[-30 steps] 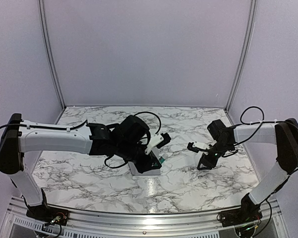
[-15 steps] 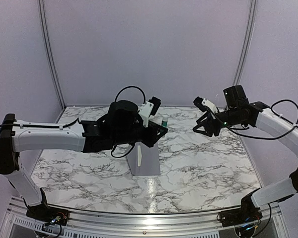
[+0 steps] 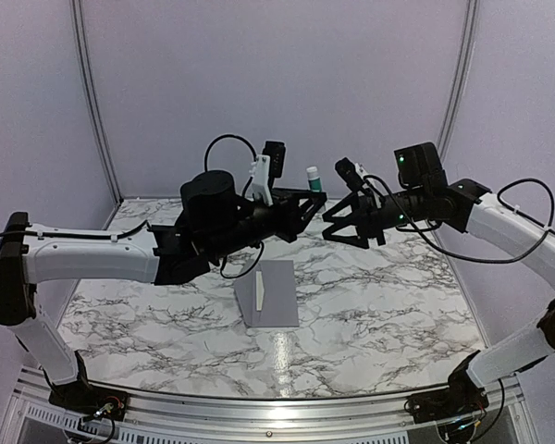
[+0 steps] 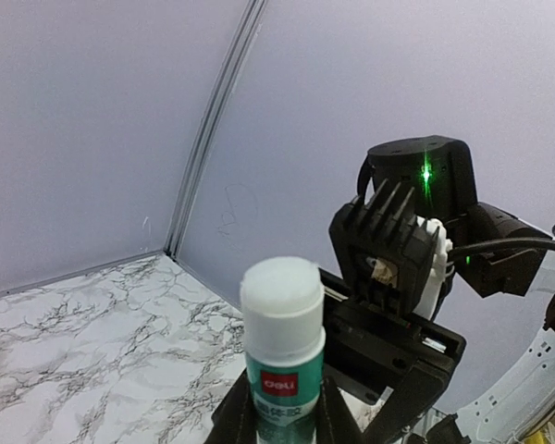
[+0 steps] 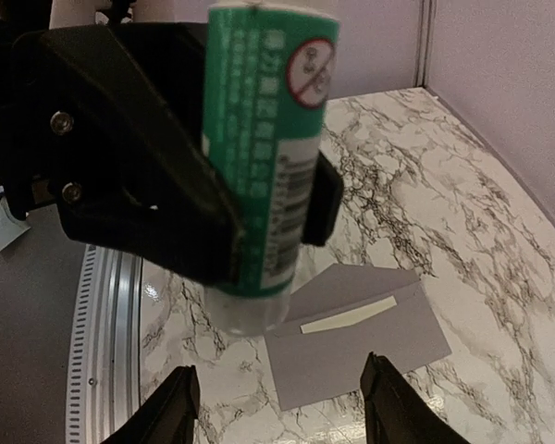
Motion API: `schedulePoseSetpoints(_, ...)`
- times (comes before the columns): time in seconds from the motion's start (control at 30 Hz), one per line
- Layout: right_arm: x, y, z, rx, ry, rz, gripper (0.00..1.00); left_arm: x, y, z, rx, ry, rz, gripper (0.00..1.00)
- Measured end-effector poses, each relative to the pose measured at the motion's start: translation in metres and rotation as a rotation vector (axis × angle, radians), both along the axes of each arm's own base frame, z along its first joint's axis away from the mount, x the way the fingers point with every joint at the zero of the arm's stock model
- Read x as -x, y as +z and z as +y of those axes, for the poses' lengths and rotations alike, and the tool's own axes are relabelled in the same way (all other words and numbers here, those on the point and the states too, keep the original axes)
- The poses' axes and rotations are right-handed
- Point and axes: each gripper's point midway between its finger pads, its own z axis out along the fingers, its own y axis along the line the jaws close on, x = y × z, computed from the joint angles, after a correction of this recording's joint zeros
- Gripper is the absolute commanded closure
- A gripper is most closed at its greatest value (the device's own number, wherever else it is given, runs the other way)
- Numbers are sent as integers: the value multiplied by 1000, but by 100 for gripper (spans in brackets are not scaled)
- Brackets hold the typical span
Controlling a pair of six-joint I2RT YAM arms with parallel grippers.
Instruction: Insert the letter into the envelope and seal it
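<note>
Up they come: left end effector (image 3: 311,197) clamping the glue stick (image 3: 312,174), right end effector (image 3: 339,222) spreading open beside it, so uncapping for the seal looks next.

The green-and-white tube (image 4: 279,319) carries a green label with the brand "deli" in white on a red patch (image 4: 279,382). The right wrist view shows a red prohibition circle (image 5: 312,61), a barcode (image 5: 291,199) and small white print, illegible.

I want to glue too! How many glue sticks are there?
1. The glue stick stands upright in the left end effector, up in the air. No other shows; one could be hidden.
</note>
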Motion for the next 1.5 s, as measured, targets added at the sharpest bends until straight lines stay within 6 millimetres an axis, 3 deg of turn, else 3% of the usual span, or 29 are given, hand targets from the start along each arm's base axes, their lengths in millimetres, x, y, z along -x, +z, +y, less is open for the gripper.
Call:
schedulePoseSetpoints(0.2,5,17,16,-51,54,7,46,6,9,-3,38,-39,-13,99)
schedulePoseSetpoints(0.47,8,30,21,-91,77,16,53,11,10,-7,49,-78,-15,98)
schedulePoseSetpoints(0.7,10,30,24,-105,94,51,76,12,4,-11,42,-94,-12,96)
schedulePoseSetpoints(0.77,10,30,25,-109,97,57,81,12,4,-11,43,-94,-14,93)
schedulePoseSetpoints(0.9,12,32,25,-117,100,71,93,11,5,-11,45,-89,-17,67)
schedulePoseSetpoints(1.03,11,32,26,-120,98,76,100,10,5,-10,48,-82,-16,57)
schedulePoseSetpoints(1.27,11,30,26,-120,97,78,100,8,5,-9,50,-69,-14,60)
schedulePoseSetpoints(1.5,11,28,26,-118,96,81,100,7,5,-9,50,-66,-14,70)
